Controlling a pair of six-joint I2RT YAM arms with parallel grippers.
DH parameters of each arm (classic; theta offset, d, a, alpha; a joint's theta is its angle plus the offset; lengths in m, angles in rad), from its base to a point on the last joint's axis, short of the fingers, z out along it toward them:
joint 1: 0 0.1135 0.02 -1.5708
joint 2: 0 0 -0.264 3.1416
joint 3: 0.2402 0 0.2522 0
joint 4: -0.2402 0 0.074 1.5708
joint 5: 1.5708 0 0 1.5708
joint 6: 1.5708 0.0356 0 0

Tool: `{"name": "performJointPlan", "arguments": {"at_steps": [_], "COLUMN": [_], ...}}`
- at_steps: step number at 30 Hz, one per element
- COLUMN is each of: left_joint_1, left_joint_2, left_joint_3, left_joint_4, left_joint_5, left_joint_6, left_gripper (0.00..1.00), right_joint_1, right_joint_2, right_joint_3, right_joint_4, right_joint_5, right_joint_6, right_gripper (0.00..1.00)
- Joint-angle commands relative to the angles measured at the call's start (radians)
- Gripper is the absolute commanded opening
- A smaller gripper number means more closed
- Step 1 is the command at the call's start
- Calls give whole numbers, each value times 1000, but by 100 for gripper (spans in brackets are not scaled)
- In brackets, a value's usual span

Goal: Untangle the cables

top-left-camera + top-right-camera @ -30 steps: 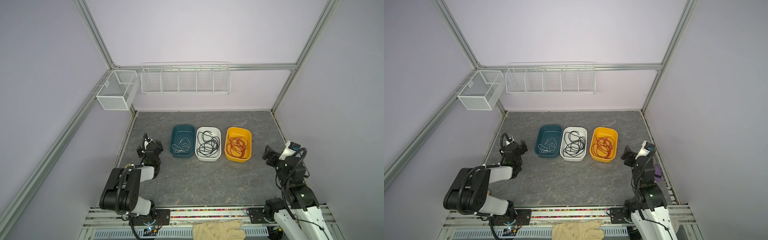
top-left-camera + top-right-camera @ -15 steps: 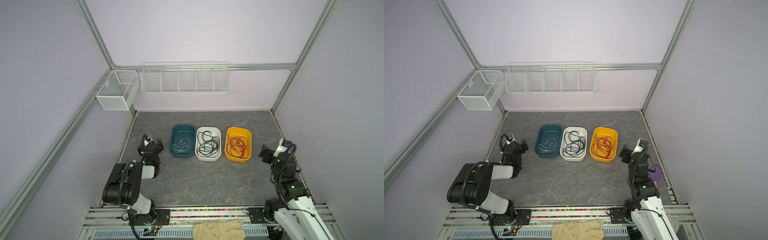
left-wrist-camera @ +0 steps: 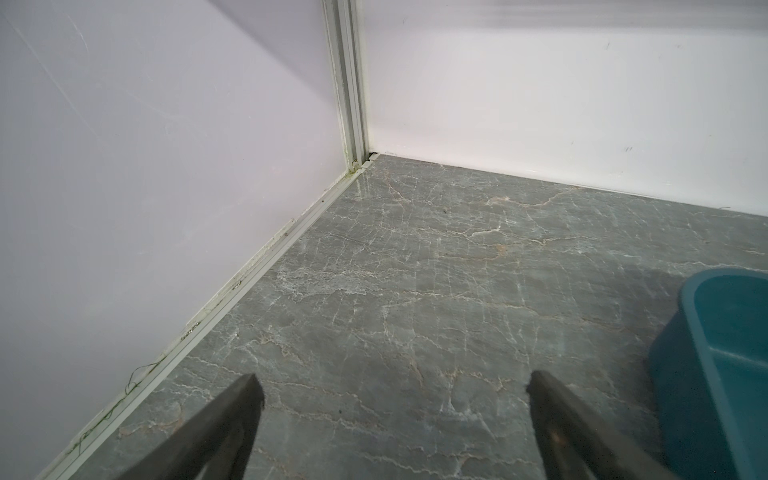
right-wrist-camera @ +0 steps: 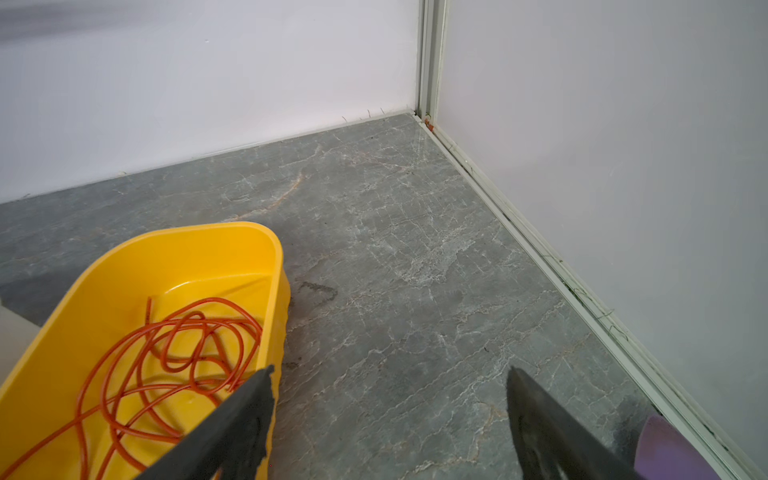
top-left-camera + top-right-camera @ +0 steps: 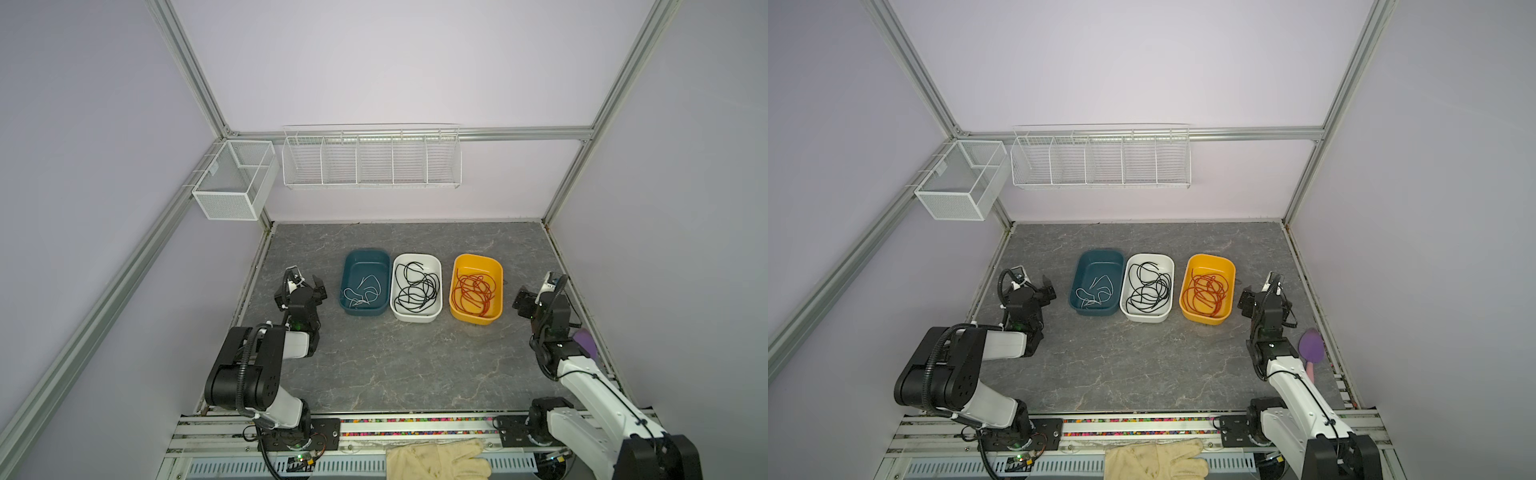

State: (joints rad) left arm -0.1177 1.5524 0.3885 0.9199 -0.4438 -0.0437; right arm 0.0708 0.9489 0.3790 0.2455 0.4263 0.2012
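Note:
Three cables lie apart, each in its own bin, in both top views. A thin white cable (image 5: 361,291) is in the teal bin (image 5: 365,252), a black cable (image 5: 415,286) in the white bin (image 5: 415,319), and a red cable (image 5: 473,291) (image 4: 187,353) in the yellow bin (image 5: 478,257) (image 4: 124,266). My left gripper (image 5: 305,280) (image 3: 392,380) hangs open and empty over bare floor, left of the teal bin (image 3: 706,332). My right gripper (image 5: 537,291) (image 4: 390,374) is open and empty just right of the yellow bin.
A purple spoon-like thing (image 5: 1311,345) (image 4: 673,453) lies by the right wall beside the right arm. A pale glove (image 5: 440,459) rests on the front rail. Two white wire baskets (image 5: 372,158) (image 5: 232,183) hang on the back and left walls. Walls stand close beside both grippers.
The right gripper has swung left and a little farther back, toward the yellow bin, uncovering the purple thing. The left gripper has barely shifted. Both stay open.

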Motion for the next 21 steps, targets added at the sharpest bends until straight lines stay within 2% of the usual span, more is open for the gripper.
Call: {"name": "performJointPlan", "arguments": {"at_steps": [1, 8, 12, 15, 21], "left_joint_1": [6, 6, 6, 6, 7], "left_joint_2": [8, 8, 8, 8, 8], "left_joint_3": [-9, -9, -9, -9, -10], "left_joint_4": [30, 30, 30, 30, 30], "left_joint_5": [11, 11, 11, 11, 10], "left_joint_6": [13, 15, 15, 14, 15], "left_gripper": [99, 99, 99, 99, 99], "right_joint_1": [-25, -57, -78, -100, -105], "right_joint_2": [50, 244, 276, 327, 431], "right_joint_3": [-29, -37, -77, -67, -88], "right_joint_4": [168, 346, 497, 533, 658], "right_joint_5": [-56, -111, -125, -202, -249], "right_joint_6": [-43, -124, -142, -144, -160], "right_gripper": [89, 89, 88, 88, 88]}}
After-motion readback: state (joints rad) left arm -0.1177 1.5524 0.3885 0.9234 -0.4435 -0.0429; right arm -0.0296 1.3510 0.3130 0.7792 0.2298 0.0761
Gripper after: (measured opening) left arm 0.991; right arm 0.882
